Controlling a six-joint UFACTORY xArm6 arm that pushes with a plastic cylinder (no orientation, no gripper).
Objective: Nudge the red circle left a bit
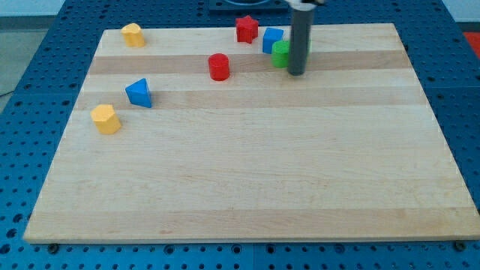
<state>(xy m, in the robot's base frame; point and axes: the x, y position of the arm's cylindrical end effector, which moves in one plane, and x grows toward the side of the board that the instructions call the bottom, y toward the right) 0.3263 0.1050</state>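
1. Standing upright near the board's (247, 187) top edge, the dark rod (299, 37) plants my tip (297, 73) on the wood just at the view's right of a green block (281, 54), which it partly hides.

2. No fingers exist on this rig, so there is nothing to open, close or grip; the rod ends bare and can only push.

3. Sitting alone in the upper middle of the board, the red circle (218, 67) lies well to the view's left of my tip, with open wood between them and nothing touching it.

4. Placement looks deliberate: a leftward nudge needs contact on the circle's right side, and my tip is on that side, though slightly lower in the view than the green block.

5. Crowding the start, the green block, a blue block (271, 39) and a red star (247, 29) cluster beside the rod, so a straight sweep left risks dragging the green one along.

6. Resting far off at the view's left, a blue triangle (139, 93) and two yellow blocks (106, 118) (133, 34) stay clear of the likely path.
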